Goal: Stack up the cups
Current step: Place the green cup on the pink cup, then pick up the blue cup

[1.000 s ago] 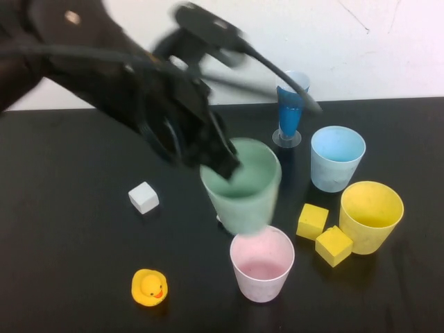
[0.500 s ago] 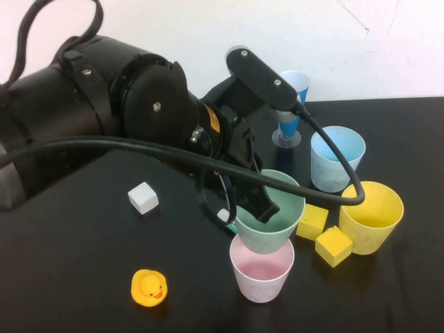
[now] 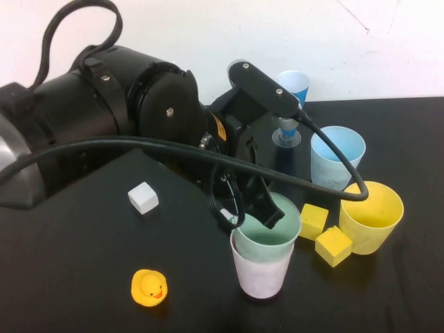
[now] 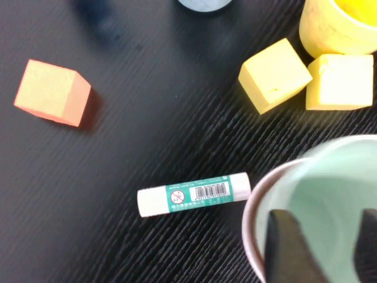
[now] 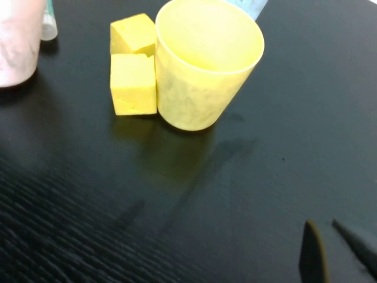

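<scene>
The pale green cup (image 3: 272, 243) sits nested inside the pale pink cup (image 3: 262, 279) near the table's front middle. My left gripper (image 3: 251, 215) is opening at the green cup's far wall, one finger inside it; in the left wrist view (image 4: 324, 217) the dark fingers (image 4: 288, 247) stand over the green interior (image 4: 330, 177). The light blue cup (image 3: 336, 159) and the yellow cup (image 3: 371, 215) stand upright to the right. My right gripper (image 5: 321, 227) hovers shut and empty over bare table near the yellow cup (image 5: 203, 71); the high view does not show it.
Two yellow blocks (image 3: 313, 220) (image 3: 334, 245) lie between the stack and the yellow cup. A dark-blue cone cup (image 3: 291, 104) stands at the back. A white cube (image 3: 143, 197), a toy duck (image 3: 149, 287), a glue stick (image 4: 193, 193) and an orange block (image 4: 52, 92) lie around.
My left gripper carried the green cup forward and to the right over the pink cup, then lowered it inside. The other cups have not moved.
</scene>
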`<move>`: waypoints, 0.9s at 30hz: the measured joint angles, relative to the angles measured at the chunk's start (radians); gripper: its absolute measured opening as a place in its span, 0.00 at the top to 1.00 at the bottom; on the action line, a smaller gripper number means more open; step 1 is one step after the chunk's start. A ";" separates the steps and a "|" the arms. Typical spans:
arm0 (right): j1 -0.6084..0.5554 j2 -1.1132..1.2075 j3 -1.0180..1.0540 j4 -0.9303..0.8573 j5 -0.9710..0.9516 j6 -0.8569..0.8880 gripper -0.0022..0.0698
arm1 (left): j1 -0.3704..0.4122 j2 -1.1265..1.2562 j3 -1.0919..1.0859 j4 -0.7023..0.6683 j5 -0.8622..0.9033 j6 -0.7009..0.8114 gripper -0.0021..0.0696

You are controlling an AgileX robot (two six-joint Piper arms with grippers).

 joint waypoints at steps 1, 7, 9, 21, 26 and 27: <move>0.000 0.000 0.000 0.000 0.000 0.000 0.97 | 0.000 0.000 0.000 -0.002 0.000 -0.003 0.61; 0.000 0.000 0.000 0.021 0.002 -0.005 0.97 | 0.000 -0.023 0.000 -0.002 -0.024 -0.004 0.55; 0.000 0.000 0.000 0.035 0.006 -0.014 0.97 | 0.000 -0.048 0.000 -0.002 -0.045 -0.004 0.60; 0.000 0.107 -0.143 0.169 0.176 -0.181 0.97 | 0.000 -0.330 0.013 0.277 -0.158 -0.111 0.96; 0.000 0.266 -0.312 0.192 0.262 -0.184 0.97 | 0.000 -0.505 0.155 0.423 -0.240 -0.227 0.97; 0.000 0.303 -0.347 0.204 0.272 -0.187 0.97 | 0.000 -0.546 0.207 0.452 -0.264 -0.246 0.97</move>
